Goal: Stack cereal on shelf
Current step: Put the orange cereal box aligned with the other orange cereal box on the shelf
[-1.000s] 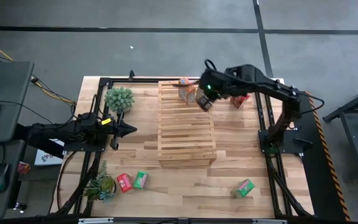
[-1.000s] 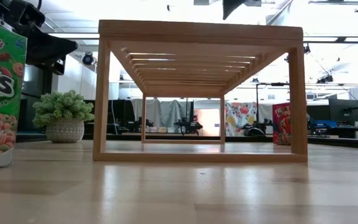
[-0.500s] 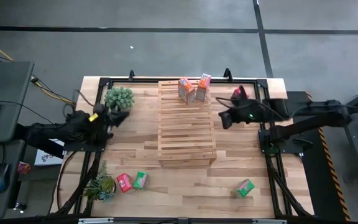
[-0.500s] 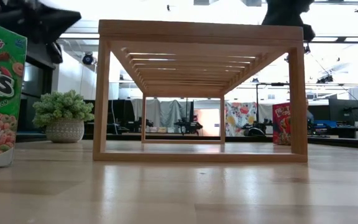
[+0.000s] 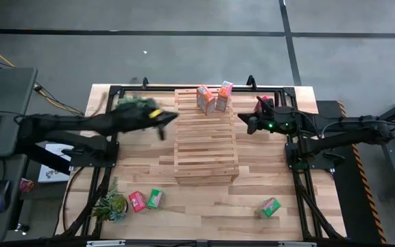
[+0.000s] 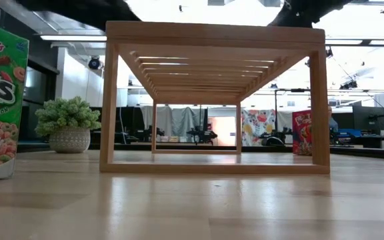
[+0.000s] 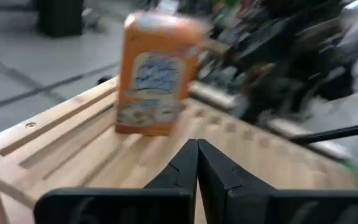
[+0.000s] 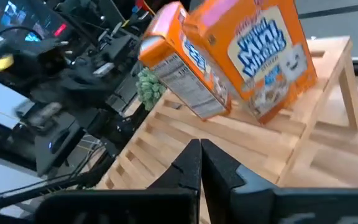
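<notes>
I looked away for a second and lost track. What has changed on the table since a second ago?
The right gripper let go of the second orange box, left it on the shelf beside the first orange box, drew back to the right and shut. The left gripper, shut, swung toward the shelf. The boxes on the tabletop and both plants stayed put.
</notes>
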### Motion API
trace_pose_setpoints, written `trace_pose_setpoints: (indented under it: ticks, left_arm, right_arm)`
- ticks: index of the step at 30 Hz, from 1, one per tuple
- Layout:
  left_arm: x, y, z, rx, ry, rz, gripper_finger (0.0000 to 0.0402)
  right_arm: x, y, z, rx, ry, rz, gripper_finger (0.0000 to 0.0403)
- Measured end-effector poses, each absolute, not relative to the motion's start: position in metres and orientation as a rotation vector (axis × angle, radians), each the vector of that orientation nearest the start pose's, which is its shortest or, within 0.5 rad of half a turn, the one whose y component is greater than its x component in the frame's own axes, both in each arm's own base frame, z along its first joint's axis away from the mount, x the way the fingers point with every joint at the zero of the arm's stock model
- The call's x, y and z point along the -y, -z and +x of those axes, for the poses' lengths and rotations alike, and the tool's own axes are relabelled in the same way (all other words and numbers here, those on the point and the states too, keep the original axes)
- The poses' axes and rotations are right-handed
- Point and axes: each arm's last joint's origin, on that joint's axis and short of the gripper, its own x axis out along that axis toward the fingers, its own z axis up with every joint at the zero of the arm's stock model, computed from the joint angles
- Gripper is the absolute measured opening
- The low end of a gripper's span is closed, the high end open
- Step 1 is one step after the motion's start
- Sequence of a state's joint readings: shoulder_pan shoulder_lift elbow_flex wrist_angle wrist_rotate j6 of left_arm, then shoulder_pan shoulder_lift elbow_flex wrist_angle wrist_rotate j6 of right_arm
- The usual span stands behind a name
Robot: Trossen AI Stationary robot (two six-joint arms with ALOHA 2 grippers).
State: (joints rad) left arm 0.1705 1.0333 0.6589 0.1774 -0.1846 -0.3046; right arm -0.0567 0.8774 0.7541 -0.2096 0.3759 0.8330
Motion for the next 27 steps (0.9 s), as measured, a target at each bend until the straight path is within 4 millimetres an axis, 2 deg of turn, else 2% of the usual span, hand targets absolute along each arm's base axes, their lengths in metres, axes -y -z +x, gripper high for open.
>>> trace_pose_setpoints:
  ticks: [4, 9, 17, 23, 27]
  left_arm:
    - [-0.073, -0.272, 0.270, -0.214, -0.466, -0.333, 0.0000]
    - [-0.102, -0.266, 0.299, -0.260, -0.464, -0.350, 0.0000]
    - [-0.119, -0.263, 0.312, -0.269, -0.446, -0.377, 0.0000]
    - [-0.122, -0.262, 0.320, -0.198, -0.431, -0.367, 0.0000]
    - [-0.122, -0.259, 0.322, -0.211, -0.435, -0.368, 0.0000]
  right_arm:
    - [0.035, -0.303, 0.198, -0.104, 0.670, 0.766, 0.0000]
    - [0.055, -0.298, 0.210, -0.129, 0.777, 0.738, 0.0000]
    - [0.082, -0.292, 0.213, -0.167, 0.849, 0.716, 0.0000]
    - [0.093, -0.287, 0.220, -0.186, 0.767, 0.759, 0.0000]
    - [0.099, -0.284, 0.229, -0.167, 0.750, 0.765, 0.0000]
